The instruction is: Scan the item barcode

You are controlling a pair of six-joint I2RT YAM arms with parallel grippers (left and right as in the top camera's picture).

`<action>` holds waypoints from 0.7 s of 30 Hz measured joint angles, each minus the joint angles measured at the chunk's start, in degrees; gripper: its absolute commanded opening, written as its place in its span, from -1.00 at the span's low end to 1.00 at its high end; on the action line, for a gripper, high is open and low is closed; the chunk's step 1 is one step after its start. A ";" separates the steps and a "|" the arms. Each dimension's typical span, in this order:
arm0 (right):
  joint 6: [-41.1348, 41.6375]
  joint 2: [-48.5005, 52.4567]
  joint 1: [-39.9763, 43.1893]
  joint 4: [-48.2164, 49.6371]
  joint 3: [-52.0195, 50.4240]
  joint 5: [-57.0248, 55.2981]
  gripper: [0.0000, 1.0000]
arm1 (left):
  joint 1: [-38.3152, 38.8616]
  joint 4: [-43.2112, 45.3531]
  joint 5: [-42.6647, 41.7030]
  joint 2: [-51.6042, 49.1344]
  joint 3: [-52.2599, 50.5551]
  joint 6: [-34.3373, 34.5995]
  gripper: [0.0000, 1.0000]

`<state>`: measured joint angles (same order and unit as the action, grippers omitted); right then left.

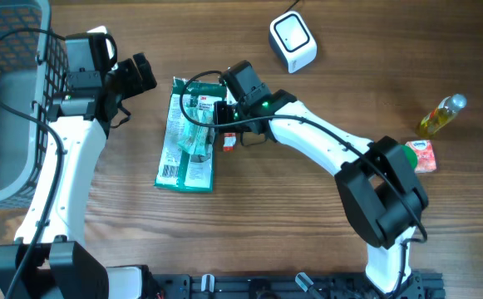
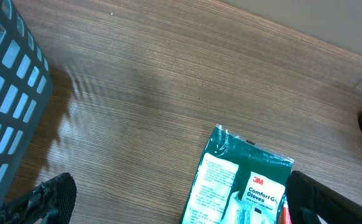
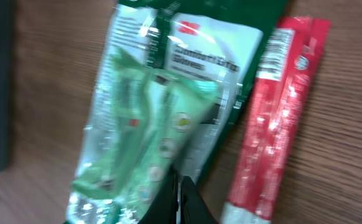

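I work over a brown wooden table (image 1: 308, 216) with fine straight grain, bare and matt; in the left wrist view a plain grey strip (image 2: 330, 18) shows past its edge, and that is all of the room I can see.

Counting what lies around my tools: one glove packet (image 1: 184, 149), green, flat on the wood; one red stick packet (image 3: 274, 118) touching its side; one pale green stick packet over the glove packet; one white scanner (image 1: 293, 41); one small bottle (image 1: 441, 116) of yellow liquid; one small pink box (image 1: 424, 156); one grey mesh basket (image 1: 0, 197); two arms, both mine.

My right gripper (image 3: 179, 186) has its fingers pressed together, tips right by a pale green stick packet over the glove packet, with the red stick packet just beside them; whether they nip the pale green packet or are merely shut beside it I cannot tell. The scanner sits well apart from this gripper, beyond its wrist; the bottle and the box lie out past that arm's elbow.

My left gripper (image 1: 141, 73) is spread wide and holds nothing; it hangs above bare wood, with the glove packet's top edge near it on one side and the basket close on the other.
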<state>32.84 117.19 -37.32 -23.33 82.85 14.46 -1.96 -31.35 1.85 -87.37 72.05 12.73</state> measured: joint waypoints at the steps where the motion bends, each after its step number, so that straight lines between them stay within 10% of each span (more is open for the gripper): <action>1: 0.11 0.44 0.00 -0.44 0.00 -0.61 -0.91 | 0.00 0.00 0.00 0.00 0.00 0.00 1.00; 21: -2.23 3.98 0.74 -18.82 1.77 -11.54 -0.91 | 0.00 0.00 0.00 0.00 0.00 -0.02 1.00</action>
<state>30.61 121.16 -36.58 -42.15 84.62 2.92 -1.96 -31.35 1.85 -87.37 72.05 12.71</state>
